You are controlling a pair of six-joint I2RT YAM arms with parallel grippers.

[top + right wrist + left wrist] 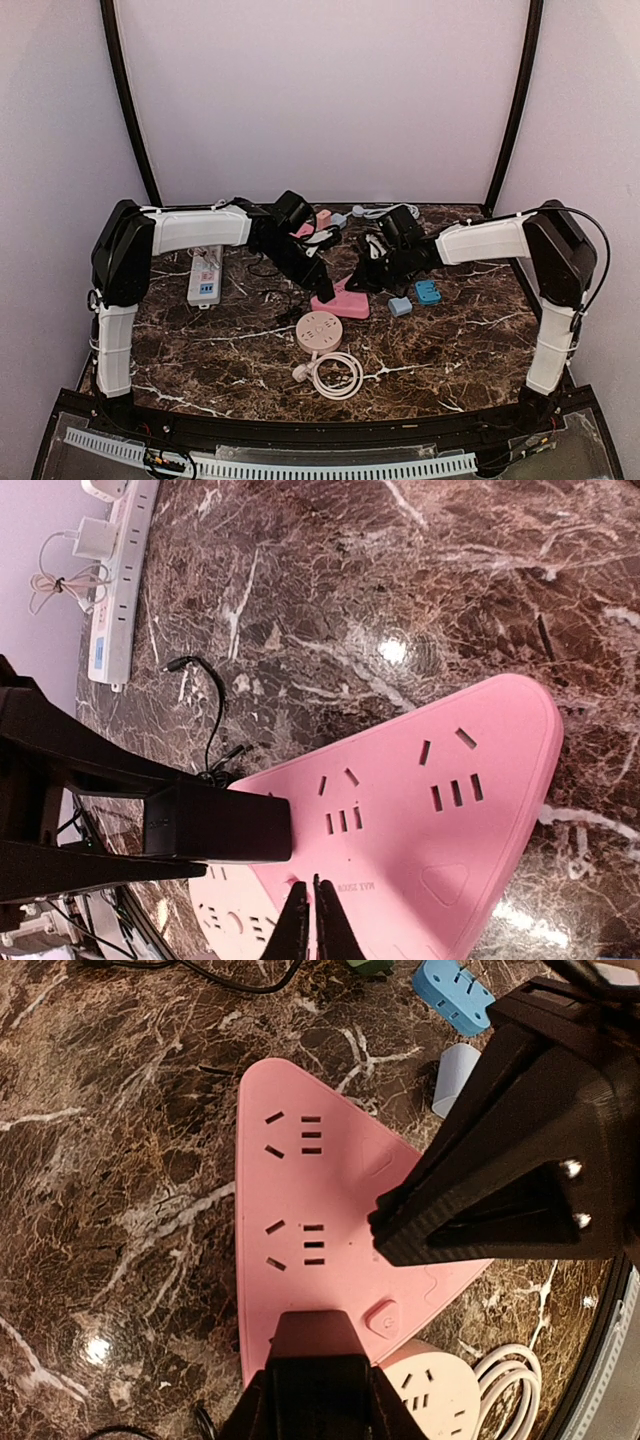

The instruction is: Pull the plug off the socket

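Light: bright and even, from overhead; the walls (320,100) wash pale lilac.
Glare: a white hot spot on the table (97,1350) in my left wrist view, another in my right wrist view, and a soft sheen on the socket (430,810).
Shadows: faint, hard to pick out on the dark stone.
Dark parts: plug (215,825) and my left fingers (60,750) read flat black, with no detail.
Focus: table sharp; my right fingertips (296,928) slightly soft at the frame edge.
Distortion: top view, where the poles (130,110) bow inward.

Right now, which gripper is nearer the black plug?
Left. Left gripper straddles the black plug on the pink strip; right gripper, shut, tips on the strip beside it.
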